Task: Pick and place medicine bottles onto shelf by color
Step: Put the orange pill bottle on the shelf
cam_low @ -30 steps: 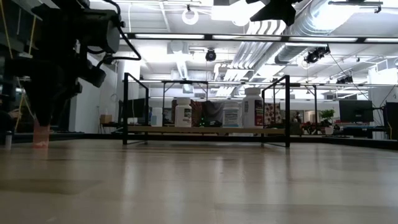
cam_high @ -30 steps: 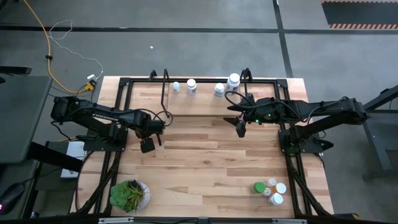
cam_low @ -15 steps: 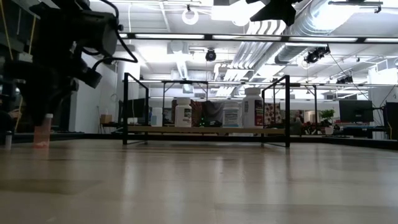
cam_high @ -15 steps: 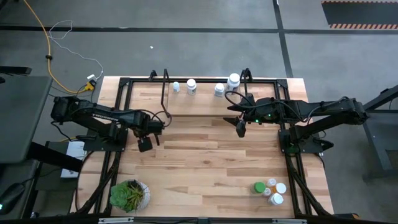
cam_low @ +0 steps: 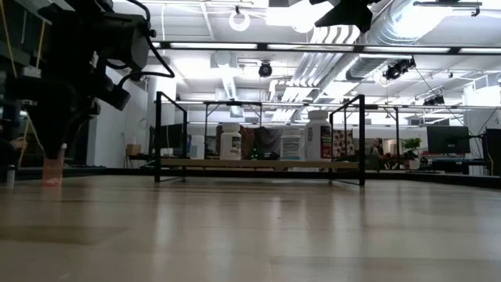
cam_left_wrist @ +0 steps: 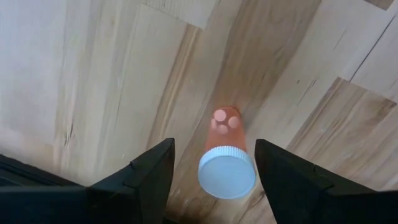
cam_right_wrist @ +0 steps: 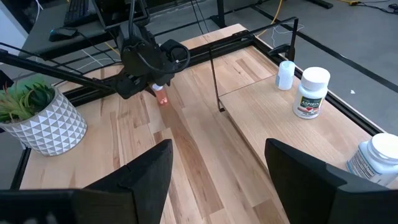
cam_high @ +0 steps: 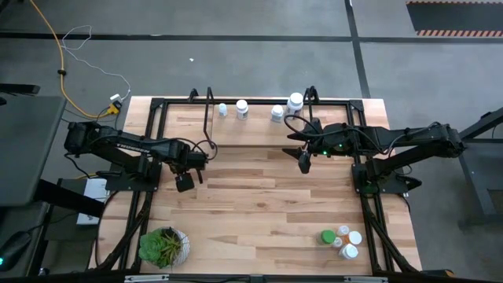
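A small orange medicine bottle (cam_left_wrist: 226,140) with a white cap (cam_left_wrist: 227,172) stands upright on the table left of centre, also showing in the low view (cam_low: 53,171). My left gripper (cam_high: 185,182) is open above it, pointing down, with one finger on each side of the cap. My right gripper (cam_high: 304,163) is open and empty, just in front of the shelf (cam_high: 259,130). Several white bottles (cam_high: 242,109) stand on the shelf board. My left gripper comes at the orange bottle from above with its fingers apart. A gap shows between the cap and one finger (cam_left_wrist: 149,177). The other finger (cam_left_wrist: 283,177) is right beside the cap's rim (cam_left_wrist: 252,174), and I cannot tell whether it touches. The bottle stands on the table.
A potted plant (cam_high: 163,246) in a white patterned pot stands at the near left corner. A cluster of green, orange and white bottles (cam_high: 339,240) stands at the near right. The shelf's black wire posts (cam_low: 159,137) rise at the far side.
My left gripper has stayed almost still over the orange bottle. Its fingers now hide the cap in the low view. The bottle has stayed upright in place.
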